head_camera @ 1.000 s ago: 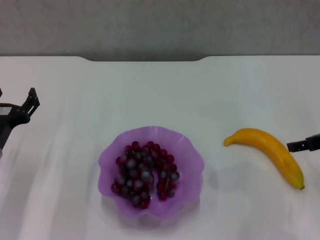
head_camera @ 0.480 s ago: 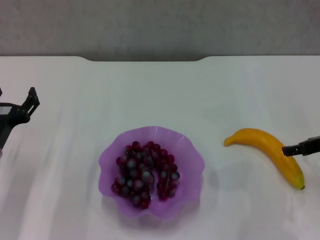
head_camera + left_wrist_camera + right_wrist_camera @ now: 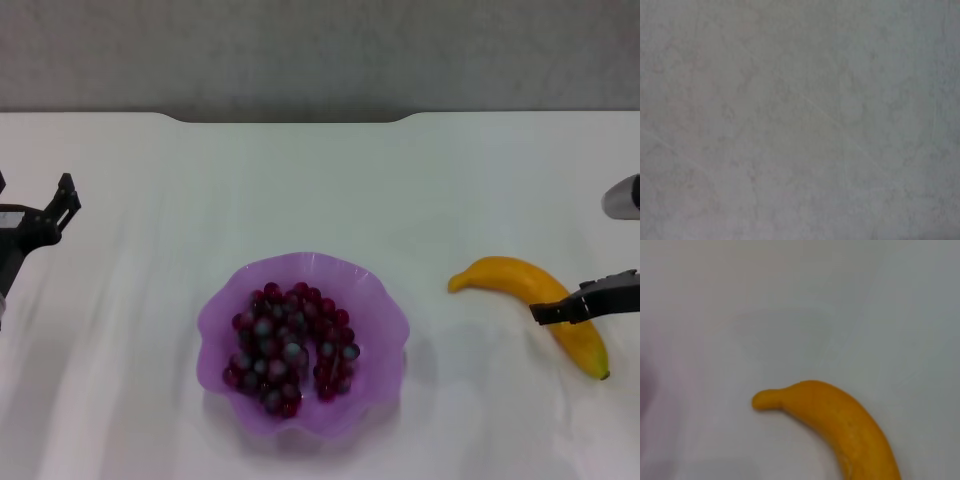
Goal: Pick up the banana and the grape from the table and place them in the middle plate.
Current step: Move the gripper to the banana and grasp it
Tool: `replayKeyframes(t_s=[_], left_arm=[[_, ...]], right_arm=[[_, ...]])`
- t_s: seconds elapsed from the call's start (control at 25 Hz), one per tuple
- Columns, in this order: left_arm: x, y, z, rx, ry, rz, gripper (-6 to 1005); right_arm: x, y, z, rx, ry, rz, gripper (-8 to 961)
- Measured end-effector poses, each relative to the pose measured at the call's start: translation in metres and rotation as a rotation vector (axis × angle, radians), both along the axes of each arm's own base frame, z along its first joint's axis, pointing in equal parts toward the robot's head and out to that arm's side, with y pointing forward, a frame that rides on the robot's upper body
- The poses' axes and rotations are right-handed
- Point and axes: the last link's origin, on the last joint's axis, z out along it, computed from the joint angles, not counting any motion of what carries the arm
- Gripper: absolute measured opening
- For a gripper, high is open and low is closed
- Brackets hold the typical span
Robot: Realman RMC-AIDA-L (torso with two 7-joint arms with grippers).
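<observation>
Right gripper [image 3: 585, 303] had slid further in from the right edge of the frame, its dark finger now lying across the banana [image 3: 535, 297] where a moment before it only reached the fruit's outer side. Nothing else had budged: the left gripper [image 3: 40, 222] sat parked at the left edge, away from the fruit, its two dark prongs standing apart.

Grapes [image 3: 289, 348] were already heaped in the purple scalloped plate [image 3: 375, 300] at lower centre, so half the job looked done. That left the banana, which lay flat on the white table [image 3: 300, 180] at centre right, stem end pointing toward the plate and dark tip toward the lower right. From the right wrist camera the banana [image 3: 840, 427] filled the lower middle of the frame, with bare tabletop around it.

Whether the right gripper's fingers were spread or closed, I could not tell; only one dark bar showed against the yellow skin.

For a clean pick, the fingers wanted to straddle the banana's thick middle, square across the curve, not near the tapering tip, where it might pivot and swing. Closing gently should avoid squeezing it sideways along the smooth table.
</observation>
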Motion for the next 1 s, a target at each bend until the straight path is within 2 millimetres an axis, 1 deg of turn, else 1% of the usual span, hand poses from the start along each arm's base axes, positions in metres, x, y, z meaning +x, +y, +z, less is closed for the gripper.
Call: replayKeyframes(t_s=[0.6,0.68,0.72,1.0], left_arm=[[0.001,0.000,-0.001,-0.003,-0.001,-0.005,880],[0.001,0.000,-0.001,-0.003,-0.001,-0.005,880],[0.001,0.000,-0.001,-0.003,-0.001,-0.005,880],[0.001,-0.001,-0.001,-0.005,-0.003,-0.004,880]], right_arm=[[0.008,0.000,-0.009,0.002,-0.023,-0.013,892],[0.008,0.001,-0.012,-0.002,-0.032,-0.007,892],[0.007,0.001,-0.017,-0.009,-0.038,0.000,891],[0.003,0.001,-0.029,-0.016,-0.041,0.023,891]])
